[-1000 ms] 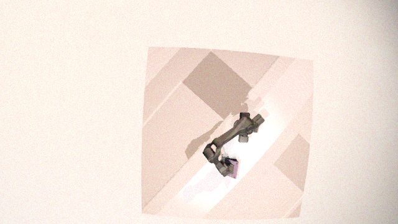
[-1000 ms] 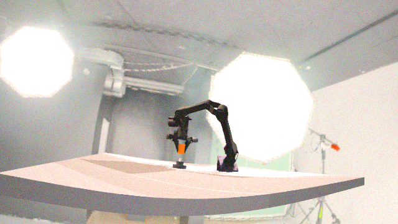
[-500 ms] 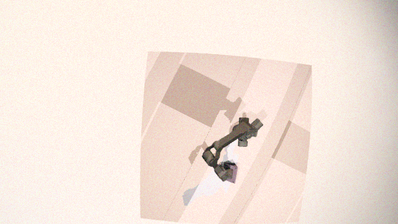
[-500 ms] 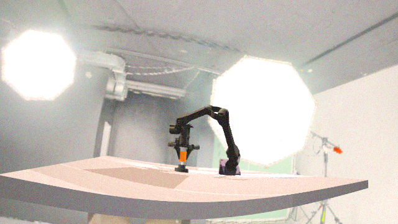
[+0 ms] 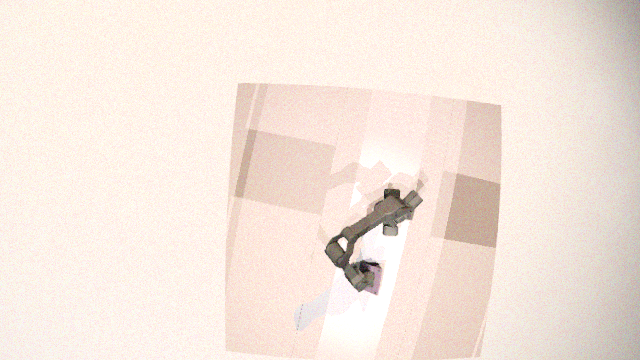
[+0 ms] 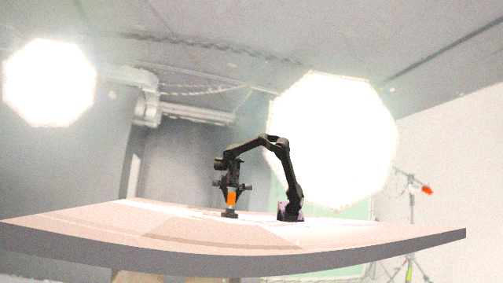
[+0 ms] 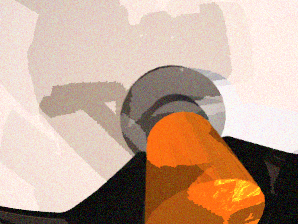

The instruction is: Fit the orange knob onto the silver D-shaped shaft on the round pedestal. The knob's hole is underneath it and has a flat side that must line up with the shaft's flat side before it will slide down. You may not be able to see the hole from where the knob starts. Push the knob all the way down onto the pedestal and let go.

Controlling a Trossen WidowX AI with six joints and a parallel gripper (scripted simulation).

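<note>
The orange knob (image 6: 231, 198) (image 7: 185, 137) is upright between the fingers of my gripper (image 6: 231, 195) (image 7: 184, 152), which is shut on it. The dark round pedestal (image 6: 229, 215) (image 7: 172, 80) stands on the table directly under the knob in the exterior view. A short piece of the silver shaft (image 6: 230, 207) shows between the knob's lower end and the pedestal, so the knob is not resting on the pedestal. In the wrist view the knob covers the shaft. The hole and both flat sides are hidden; I cannot tell whether the shaft's tip is inside the hole.
The arm's base stands on a purple plate (image 5: 376, 280) (image 6: 281, 211), right of the pedestal in the exterior view. The table (image 5: 280, 260) (image 6: 189, 240) carries patterned patches and arm shadows. The top view shows the arm from above, hiding knob and pedestal.
</note>
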